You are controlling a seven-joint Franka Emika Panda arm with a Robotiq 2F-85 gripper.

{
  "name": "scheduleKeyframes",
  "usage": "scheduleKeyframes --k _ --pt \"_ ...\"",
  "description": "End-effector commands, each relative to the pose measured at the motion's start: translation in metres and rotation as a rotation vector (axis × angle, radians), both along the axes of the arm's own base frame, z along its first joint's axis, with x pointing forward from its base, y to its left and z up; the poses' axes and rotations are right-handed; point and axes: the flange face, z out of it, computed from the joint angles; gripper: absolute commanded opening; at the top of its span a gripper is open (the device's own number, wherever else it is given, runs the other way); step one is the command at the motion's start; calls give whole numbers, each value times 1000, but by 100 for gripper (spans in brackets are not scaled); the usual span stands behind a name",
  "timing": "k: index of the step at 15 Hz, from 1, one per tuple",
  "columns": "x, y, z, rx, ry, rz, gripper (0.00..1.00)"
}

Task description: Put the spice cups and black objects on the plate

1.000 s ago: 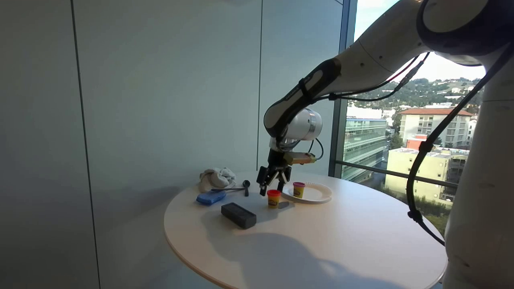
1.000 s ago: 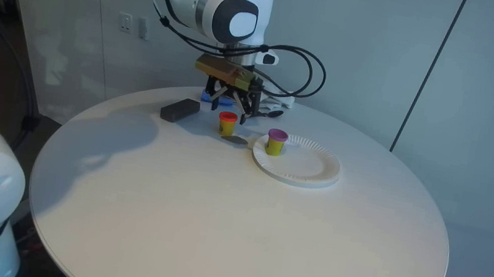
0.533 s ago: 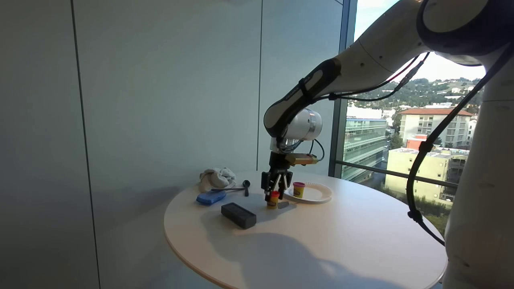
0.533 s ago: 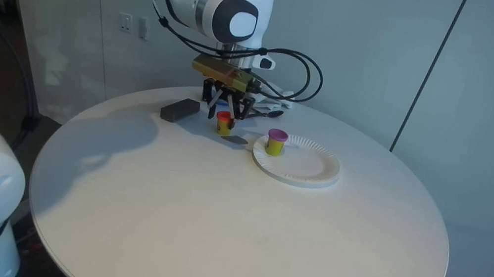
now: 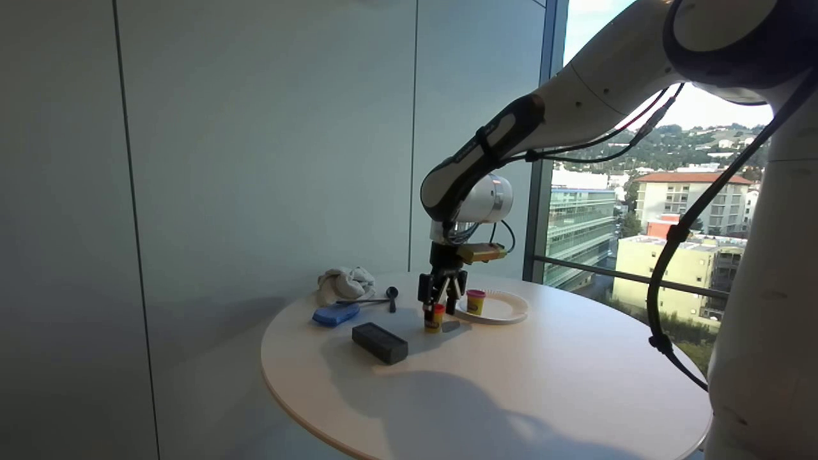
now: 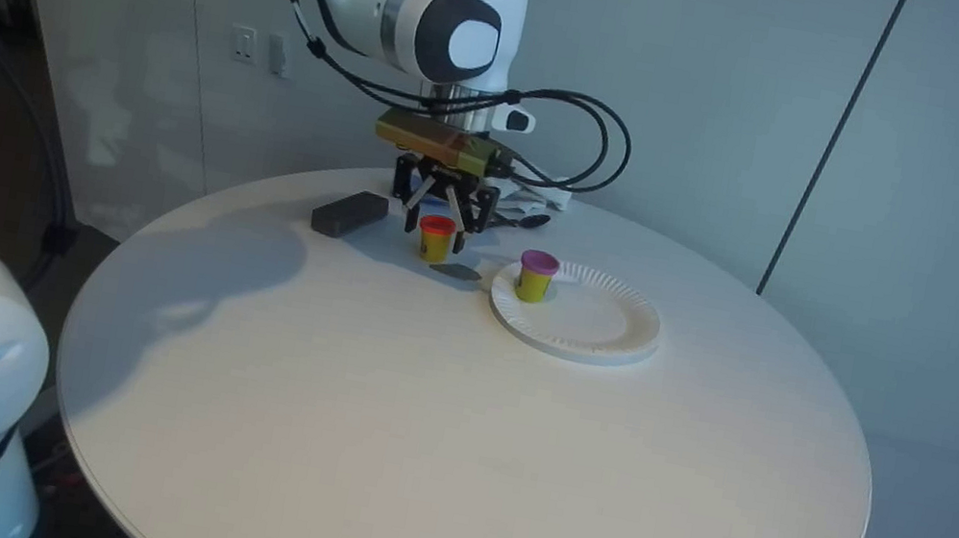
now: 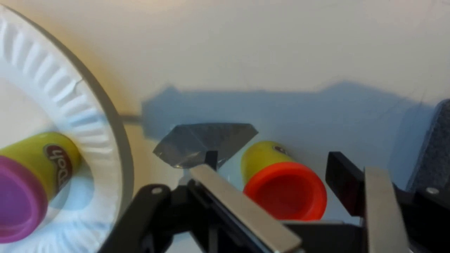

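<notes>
In an exterior view, leftmost: matte black rectangular block (image 6: 349, 214), on the round white counter (image 6: 448, 459), well left of the fluted white paper plate (image 6: 603, 319). Grainy-looking in wrist view, so probably light and grippy; I'd take it across its narrow width. Next, yellow plastic cup with red lid (image 6: 433, 247), upright on the counter, left of the plate, nearer it than the block is. My end effector (image 6: 435, 233) is spread around this cup, jaws either side, no pinch seen; gap plain on the side away from the plate, contact on the plate side hard to tell. Cup likely stiff, smooth, light; I'd hold the yellow body, below the lid. Then dark grey glossy pointed piece (image 6: 456, 271), just left of the plate; looks thin, probably slippery, awkward to lift; can't tell if it counts as a black object. Last, yellow plastic cup with purple lid (image 6: 532, 289), upright on the plate's left part; looks done.
</notes>
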Motion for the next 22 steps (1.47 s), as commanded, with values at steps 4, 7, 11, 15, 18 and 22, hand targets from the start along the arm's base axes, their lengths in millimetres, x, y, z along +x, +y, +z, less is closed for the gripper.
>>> scheduleKeyframes --k 4,7,11,15,18,22 --pt "0 -2 8 -28 -12 29 75" --pt "4 0 6 -57 -27 82 59" --pt "10 3 9 -122 -42 137 27" --pt "10 3 12 -135 -60 143 22" --pt "-1 -1 32 -163 -89 107 22" --pt "-31 -11 90 -269 -160 -20 22"
